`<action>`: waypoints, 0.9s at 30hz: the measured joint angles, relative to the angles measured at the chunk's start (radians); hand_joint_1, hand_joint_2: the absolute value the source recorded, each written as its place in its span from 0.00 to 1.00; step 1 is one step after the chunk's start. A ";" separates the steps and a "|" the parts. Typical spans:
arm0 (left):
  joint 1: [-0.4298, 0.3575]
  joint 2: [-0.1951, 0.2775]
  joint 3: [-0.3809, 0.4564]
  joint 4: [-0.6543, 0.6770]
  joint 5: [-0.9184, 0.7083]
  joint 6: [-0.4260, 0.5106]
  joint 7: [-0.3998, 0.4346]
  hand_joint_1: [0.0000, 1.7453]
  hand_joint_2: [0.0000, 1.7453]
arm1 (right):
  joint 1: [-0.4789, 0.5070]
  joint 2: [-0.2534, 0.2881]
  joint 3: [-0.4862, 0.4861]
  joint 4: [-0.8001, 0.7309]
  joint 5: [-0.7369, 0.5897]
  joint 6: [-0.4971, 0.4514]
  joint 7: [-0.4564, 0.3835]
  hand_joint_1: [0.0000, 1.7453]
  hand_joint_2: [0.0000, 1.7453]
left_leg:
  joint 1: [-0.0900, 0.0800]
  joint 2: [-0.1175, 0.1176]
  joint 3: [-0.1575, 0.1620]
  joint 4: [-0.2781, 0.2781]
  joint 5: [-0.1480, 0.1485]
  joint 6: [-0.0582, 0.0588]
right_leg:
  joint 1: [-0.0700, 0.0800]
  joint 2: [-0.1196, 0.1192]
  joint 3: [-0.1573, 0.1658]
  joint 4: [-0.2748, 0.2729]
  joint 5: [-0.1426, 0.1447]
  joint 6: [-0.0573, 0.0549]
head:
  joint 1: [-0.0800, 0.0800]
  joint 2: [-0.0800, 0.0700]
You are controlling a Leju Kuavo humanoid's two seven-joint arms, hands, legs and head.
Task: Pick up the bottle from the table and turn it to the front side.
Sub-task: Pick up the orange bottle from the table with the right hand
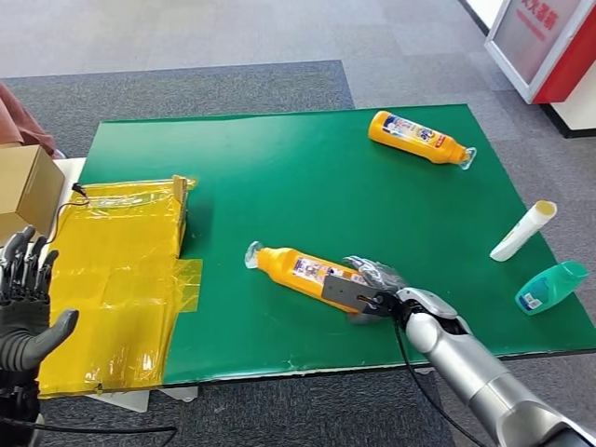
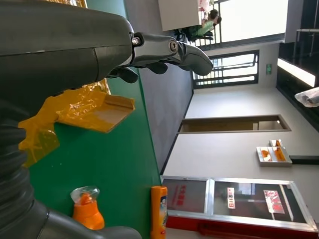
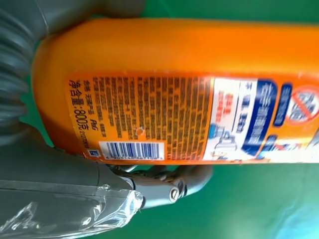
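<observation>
A: Item one, orange bottle (image 1: 299,271)?
B: Lying flat on the green worktop (image 1: 317,177), near its front edge, back label with barcode facing up.
A: Right hand (image 1: 369,284)?
B: At the bottle's base, fingers (image 3: 177,185) wrapped around it, gripping.
A: Left hand (image 1: 24,303)?
B: Raised beside the yellow-taped box (image 1: 115,279), fingers spread, holding nothing.

floor: grey carpet (image 1: 210,37) | wall: pale (image 2: 233,149) | window (image 2: 226,67): barred, possibly a door
</observation>
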 joint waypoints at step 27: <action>0.009 0.000 -0.005 0.013 0.018 0.013 -0.001 0.00 1.00 | 0.056 0.014 -0.086 -0.003 -0.188 -0.042 -0.110 1.00 1.00 | 0.000 0.000 0.002 0.000 0.000 0.000 | 0.000 0.000 0.003 0.000 0.000 0.000 | 0.000 0.000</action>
